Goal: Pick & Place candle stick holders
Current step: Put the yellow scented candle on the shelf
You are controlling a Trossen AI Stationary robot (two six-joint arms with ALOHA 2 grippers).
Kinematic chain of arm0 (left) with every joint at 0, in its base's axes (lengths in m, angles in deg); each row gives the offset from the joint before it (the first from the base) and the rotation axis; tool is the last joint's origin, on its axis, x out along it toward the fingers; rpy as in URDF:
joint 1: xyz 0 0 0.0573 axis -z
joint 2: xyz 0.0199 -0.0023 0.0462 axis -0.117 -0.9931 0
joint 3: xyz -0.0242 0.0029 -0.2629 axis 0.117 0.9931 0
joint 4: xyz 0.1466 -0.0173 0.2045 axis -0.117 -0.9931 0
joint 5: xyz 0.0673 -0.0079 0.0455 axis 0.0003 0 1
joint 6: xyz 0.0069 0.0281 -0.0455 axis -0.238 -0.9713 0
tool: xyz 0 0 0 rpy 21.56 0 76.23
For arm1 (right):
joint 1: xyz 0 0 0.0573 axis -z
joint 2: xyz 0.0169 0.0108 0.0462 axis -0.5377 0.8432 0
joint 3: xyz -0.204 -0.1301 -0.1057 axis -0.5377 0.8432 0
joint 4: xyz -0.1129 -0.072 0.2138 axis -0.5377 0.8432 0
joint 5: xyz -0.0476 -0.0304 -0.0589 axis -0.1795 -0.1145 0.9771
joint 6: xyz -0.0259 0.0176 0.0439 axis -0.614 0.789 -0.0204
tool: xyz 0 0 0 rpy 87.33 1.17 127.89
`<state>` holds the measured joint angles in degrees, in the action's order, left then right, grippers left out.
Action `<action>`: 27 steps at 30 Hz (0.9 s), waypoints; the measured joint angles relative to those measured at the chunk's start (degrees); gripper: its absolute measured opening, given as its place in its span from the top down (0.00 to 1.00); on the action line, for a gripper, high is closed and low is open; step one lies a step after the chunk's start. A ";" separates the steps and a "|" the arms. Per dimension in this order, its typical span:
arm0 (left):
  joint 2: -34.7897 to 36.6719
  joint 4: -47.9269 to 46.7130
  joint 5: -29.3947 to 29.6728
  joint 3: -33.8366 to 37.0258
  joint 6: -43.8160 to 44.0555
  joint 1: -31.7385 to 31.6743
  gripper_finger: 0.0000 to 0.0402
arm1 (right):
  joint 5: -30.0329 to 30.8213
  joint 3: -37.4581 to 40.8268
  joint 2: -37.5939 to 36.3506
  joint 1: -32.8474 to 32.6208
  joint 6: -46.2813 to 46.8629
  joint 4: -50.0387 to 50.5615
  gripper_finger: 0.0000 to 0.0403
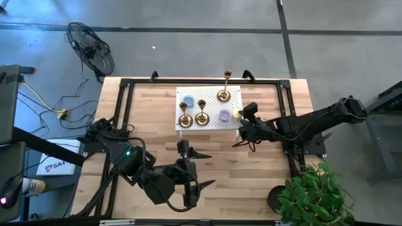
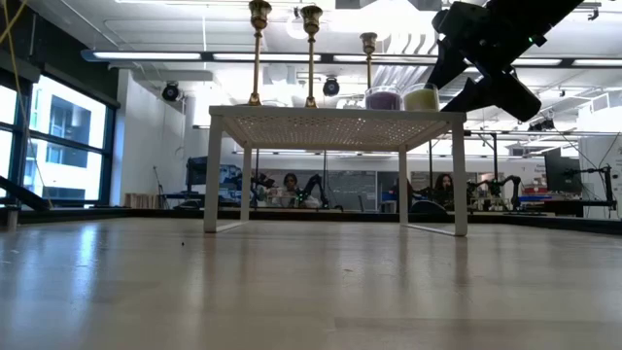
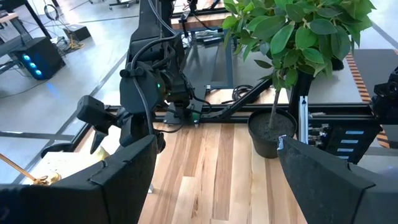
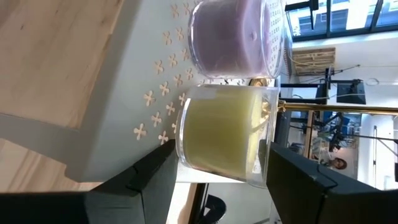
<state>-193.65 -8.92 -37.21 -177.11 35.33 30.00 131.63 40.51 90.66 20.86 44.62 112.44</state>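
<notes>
Right gripper [image 4: 221, 186] spread wide around the yellow candle jar [image 4: 225, 134], one dark finger on either side of the glass; whether the pads actually press the jar cannot be told, since both fingers are cut off at the picture's edge. Poised at the right end of the small white table [image 1: 188, 119], seen from above as a dark head [image 1: 249, 119] just beside that end. Jar standing on the perforated white top, touching or nearly touching the purple candle jar [image 4: 236, 37] next to it. Behind the yellow glass, a slim brass stem [image 4: 336, 108] partly hidden, probably the taller holder.

On the white table from above: three candle stick holders, one at the far edge [image 1: 224, 94] with a tall stem reaching past the table, two more [image 1: 185, 119] [image 1: 201, 118] side by side on the near left part. A blue candle jar [image 1: 187, 102] just behind those two. In the low view the three stems [image 2: 259, 53] [image 2: 311, 53] [image 2: 368, 63] rise above the tabletop, tops clear against the ceiling; bases hidden by the table's edge.

Left gripper [image 1: 188, 164] near the front of the wooden bench, well apart from the white table, fingers parted with nothing between them. Potted plant [image 1: 311, 191] at the bench's front right corner.
</notes>
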 joint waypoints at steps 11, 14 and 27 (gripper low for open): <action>0.00 -0.02 0.00 0.00 0.00 0.00 0.18 | -2.73 -1.88 -0.02 -0.01 2.64 3.70 0.45; 0.00 -0.04 0.00 0.00 0.00 0.00 0.18 | -3.38 -2.60 0.02 -0.23 2.88 4.54 0.45; 0.00 -0.04 -0.02 0.00 0.00 0.00 0.18 | -2.27 -2.74 0.07 -1.68 2.59 5.27 0.45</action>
<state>-193.65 -8.97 -37.23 -177.11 35.33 30.00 129.36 37.77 90.72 19.18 47.21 117.71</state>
